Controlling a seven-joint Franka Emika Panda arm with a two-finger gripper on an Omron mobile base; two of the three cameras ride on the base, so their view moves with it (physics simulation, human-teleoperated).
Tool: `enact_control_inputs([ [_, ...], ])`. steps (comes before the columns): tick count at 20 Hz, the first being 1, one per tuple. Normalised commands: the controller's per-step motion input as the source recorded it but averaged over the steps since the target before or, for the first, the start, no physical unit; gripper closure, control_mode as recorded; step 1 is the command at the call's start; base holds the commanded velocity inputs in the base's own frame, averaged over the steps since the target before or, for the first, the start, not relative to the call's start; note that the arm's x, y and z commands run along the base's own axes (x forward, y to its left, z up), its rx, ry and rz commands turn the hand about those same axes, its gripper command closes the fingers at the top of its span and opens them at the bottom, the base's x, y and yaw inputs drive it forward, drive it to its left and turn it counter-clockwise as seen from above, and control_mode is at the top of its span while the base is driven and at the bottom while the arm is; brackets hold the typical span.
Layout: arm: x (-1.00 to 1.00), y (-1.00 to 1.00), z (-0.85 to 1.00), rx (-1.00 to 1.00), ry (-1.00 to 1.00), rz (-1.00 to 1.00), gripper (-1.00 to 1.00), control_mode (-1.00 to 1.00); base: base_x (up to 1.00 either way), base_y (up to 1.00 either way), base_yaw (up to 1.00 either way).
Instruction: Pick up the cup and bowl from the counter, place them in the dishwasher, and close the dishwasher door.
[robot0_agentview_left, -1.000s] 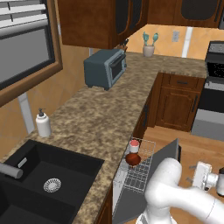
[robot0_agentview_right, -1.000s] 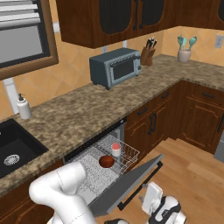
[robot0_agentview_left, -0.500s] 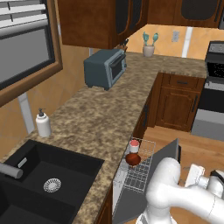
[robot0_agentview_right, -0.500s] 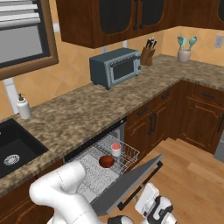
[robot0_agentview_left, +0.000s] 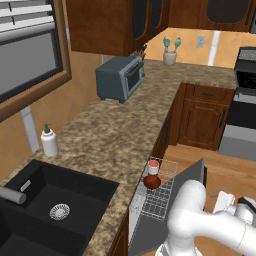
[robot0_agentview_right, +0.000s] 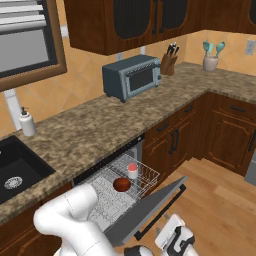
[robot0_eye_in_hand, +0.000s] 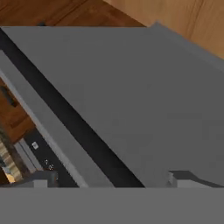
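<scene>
Half-raised dishwasher door (robot0_agentview_right: 145, 212), free edge slanting up, away from rack (robot0_agentview_right: 117, 192).

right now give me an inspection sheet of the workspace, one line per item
surface: brown speckled counter with a black sink set in it
job's things: cup and bowl sit in the dishwasher rack; dishwasher door partly raised, not closed
clutter: toaster oven, soap dispenser, knife block, utensil holder
grippers: gripper low beside the door, fingers apart, holding nothing
cables: nothing seen
surroundings: dark wooden cabinets, stove, wooden floor
</scene>
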Motion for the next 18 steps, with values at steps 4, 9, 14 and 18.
enact_control_inputs([
  [4,0.63,0.00,-1.00,0.06,0.03,0.00,-1.00,-1.00,0.00,0.00,0.00],
  [9,0.38,0.16,-0.78,0.17,-0.01,0.01,-1.00,-1.00,0.00,0.00,0.00],
  [14,-0.05,0.54,0.09,0.34,-0.10,0.04,-1.00,-1.00,0.00,0.00,0.00],
  [18,0.04,1.00,0.09,0.31,-0.01,0.08,-1.00,-1.00,0.00,0.00,0.00],
])
